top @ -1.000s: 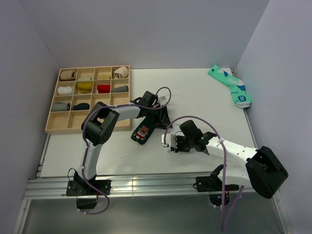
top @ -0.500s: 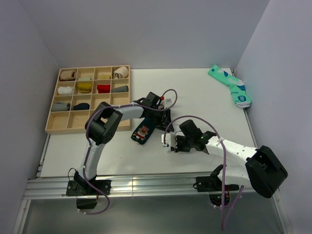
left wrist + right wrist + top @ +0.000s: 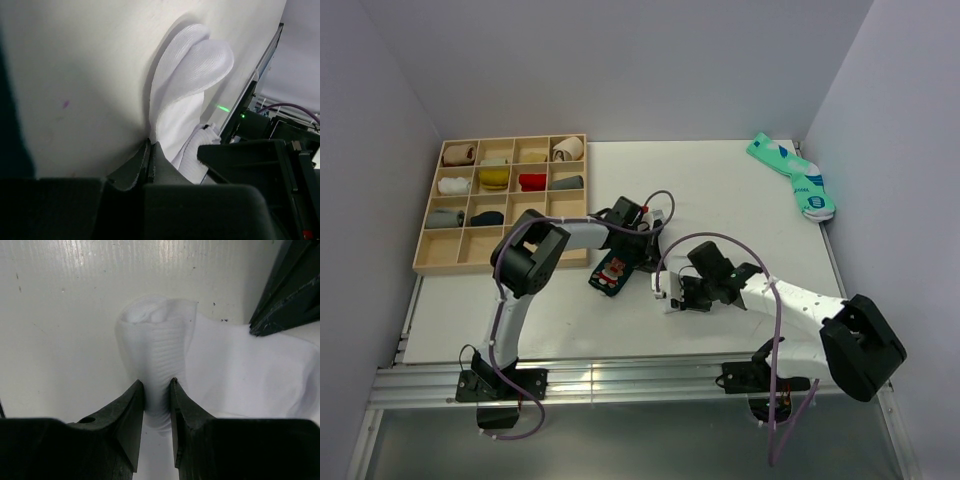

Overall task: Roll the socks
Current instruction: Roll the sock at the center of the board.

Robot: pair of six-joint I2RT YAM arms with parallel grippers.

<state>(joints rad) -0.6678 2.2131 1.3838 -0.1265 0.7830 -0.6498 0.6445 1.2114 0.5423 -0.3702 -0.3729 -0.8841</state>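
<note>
On table (image 3: 720, 180), left hand (image 3: 151, 152) clenched on white sock (image 3: 195, 65); right hand (image 3: 157, 386) pinching its fold

The top view looks down from high at the 6 o'clock edge, covering the whole surface (image 3: 720, 180). The 2 wrist views sit very close, looking along the left pincer (image 3: 151, 147) and the right pincer (image 3: 156, 382). Both share the white sock (image 3: 160, 345).

A wooden tray (image 3: 438, 246) holds rolled socks (image 3: 494, 178) at left — a mint-green pair (image 3: 792, 177) lies far right.
</note>
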